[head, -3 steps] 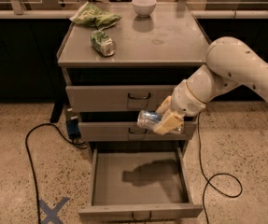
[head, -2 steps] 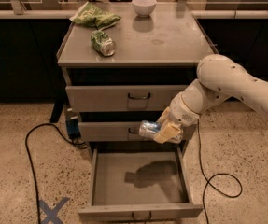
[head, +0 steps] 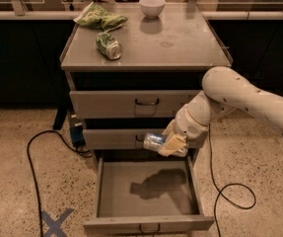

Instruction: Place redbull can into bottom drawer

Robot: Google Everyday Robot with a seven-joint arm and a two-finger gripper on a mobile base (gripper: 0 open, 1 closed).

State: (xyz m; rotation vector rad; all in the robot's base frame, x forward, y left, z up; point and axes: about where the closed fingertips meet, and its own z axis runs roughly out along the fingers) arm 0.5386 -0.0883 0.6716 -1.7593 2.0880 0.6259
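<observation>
The redbull can (head: 154, 142) is a slim silver and blue can, held lying sideways in my gripper (head: 169, 144), which is shut on it. The can hangs in front of the middle drawer, above the back edge of the open bottom drawer (head: 146, 194). That drawer is pulled out, and its grey floor shows only the shadow of the arm and can. My white arm (head: 239, 95) reaches in from the right.
On the cabinet top (head: 180, 41) lie a green can (head: 108, 45) on its side, a green chip bag (head: 99, 18) and a white bowl (head: 152, 6). Black cables (head: 32, 154) lie on the floor at left and right. A blue X (head: 56, 222) marks the floor.
My gripper has moved down and a little to the left with the can, from in front of the top two drawers to just above the open bottom drawer.
</observation>
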